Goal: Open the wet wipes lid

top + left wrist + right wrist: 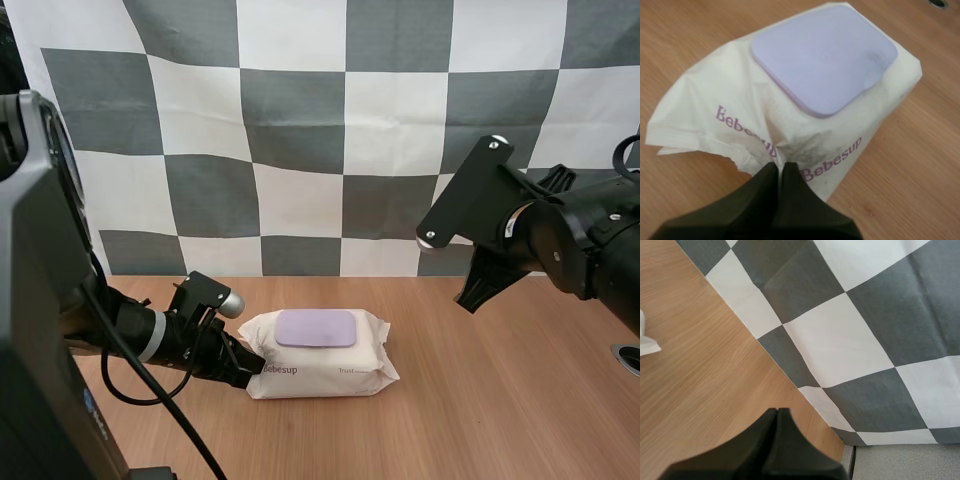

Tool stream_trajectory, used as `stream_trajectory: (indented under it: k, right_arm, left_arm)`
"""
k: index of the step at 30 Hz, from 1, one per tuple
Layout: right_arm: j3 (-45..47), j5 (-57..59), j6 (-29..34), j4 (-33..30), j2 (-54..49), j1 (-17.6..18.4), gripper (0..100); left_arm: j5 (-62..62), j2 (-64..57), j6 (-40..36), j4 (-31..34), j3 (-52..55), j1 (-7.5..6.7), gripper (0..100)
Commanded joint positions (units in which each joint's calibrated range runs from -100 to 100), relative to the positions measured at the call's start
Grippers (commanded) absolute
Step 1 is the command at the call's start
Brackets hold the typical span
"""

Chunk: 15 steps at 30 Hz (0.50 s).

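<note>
Wooden desk (pixel 500 400) carries the wet wipes pack (pixel 330 372) at its middle, long axis running left to right, purple lid (pixel 316 328) flat on top. The left end effector (pixel 250 368), fingers closed together, touches the pack's left end. The right end effector (pixel 472 295), closed on nothing, hangs raised well off to the pack's right.

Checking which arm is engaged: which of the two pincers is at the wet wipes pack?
The left pincer: its tips pinch the wrapper edge of the wet wipes pack, whereas the right pincer hangs shut above the table, well apart from it.
</note>
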Motion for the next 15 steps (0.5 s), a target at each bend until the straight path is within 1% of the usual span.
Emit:
stream_trajectory:
  k: [1,4,7,10,12,15]
  right_arm:
    - [0.0,2.5,-15.3,11.7,0.0,0.0,0]
    - [0.0,8.0,-26.3,24.8,0.0,0.5,0]
    - [0.0,18.5,-35.6,34.4,0.1,1.6,0]
    - [0.0,26.0,-42.4,39.8,0.1,3.4,0]
    - [0.0,26.5,-43.0,41.4,0.1,4.7,0]
    - [0.0,26.5,-43.0,41.6,0.1,6.5,0]
  left_arm:
    - [1.3,0.1,1.0,1.4,0.0,-0.04,0]
    - [5.0,0.1,1.0,1.6,0.0,-0.04,0]
    - [10.2,0.1,1.0,1.6,0.0,-0.04,0]
    - [14.4,0.1,0.9,1.6,0.0,-0.04,0]
    - [14.4,0.1,0.7,1.6,0.0,-0.04,0]
    - [14.4,0.1,-0.2,1.6,0.0,-0.04,0]
